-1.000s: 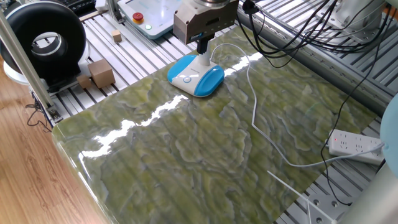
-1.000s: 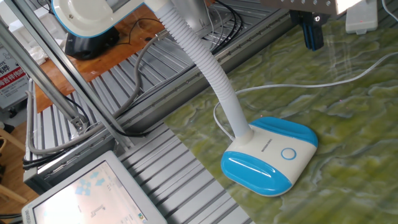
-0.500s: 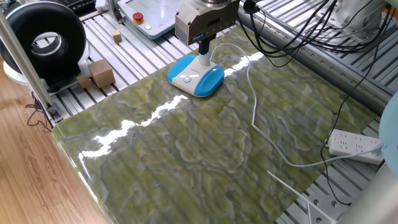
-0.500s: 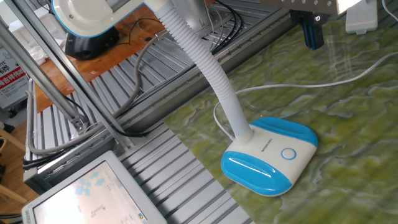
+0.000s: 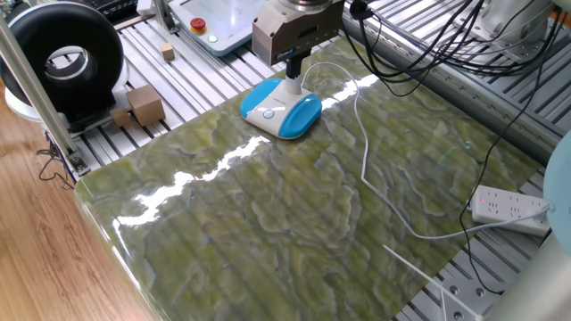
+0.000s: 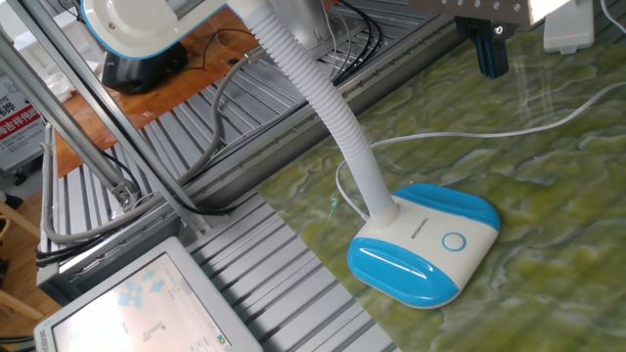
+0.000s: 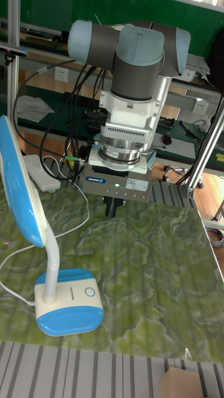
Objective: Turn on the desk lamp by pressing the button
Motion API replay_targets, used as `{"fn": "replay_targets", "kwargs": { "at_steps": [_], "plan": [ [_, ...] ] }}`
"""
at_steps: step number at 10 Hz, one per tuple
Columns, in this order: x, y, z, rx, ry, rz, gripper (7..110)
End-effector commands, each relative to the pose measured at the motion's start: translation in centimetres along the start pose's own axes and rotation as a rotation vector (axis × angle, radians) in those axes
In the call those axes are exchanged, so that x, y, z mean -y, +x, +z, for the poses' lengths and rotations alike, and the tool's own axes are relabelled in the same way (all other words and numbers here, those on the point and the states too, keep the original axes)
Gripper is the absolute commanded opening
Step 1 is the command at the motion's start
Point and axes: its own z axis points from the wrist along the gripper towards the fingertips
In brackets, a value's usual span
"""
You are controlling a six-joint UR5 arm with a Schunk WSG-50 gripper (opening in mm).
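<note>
The desk lamp has a bright-blue and white base standing on the green marbled table top. Its white stem bends up to the lamp head. The button is a small ringed circle on the white face of the base. My gripper hangs above the table behind the base, apart from the button. In the tall fixed view its fingers form one dark block with no gap, holding nothing.
The lamp's white cord runs across the table to a white power strip at the right edge. A grey panel with a red button, small cardboard boxes and a black round device stand on the slatted frame.
The gripper has shifted very slightly beside the lamp stem. The lamp and its cord have not moved.
</note>
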Motion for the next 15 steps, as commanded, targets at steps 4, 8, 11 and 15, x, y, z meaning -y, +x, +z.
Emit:
{"fn": "replay_targets", "kwargs": {
  "at_steps": [4, 8, 11, 15],
  "plan": [
    [0.1, -0.3, -0.2, 0.007, -0.006, 0.008, 7],
    [-1.2, -0.2, -2.0, 0.001, -0.053, 0.004, 7],
    [-1.2, -0.2, -2.0, 0.001, -0.055, -0.007, 7],
    [-0.3, -0.3, -1.9, 0.007, -0.029, 0.0, 7]
  ]
}}
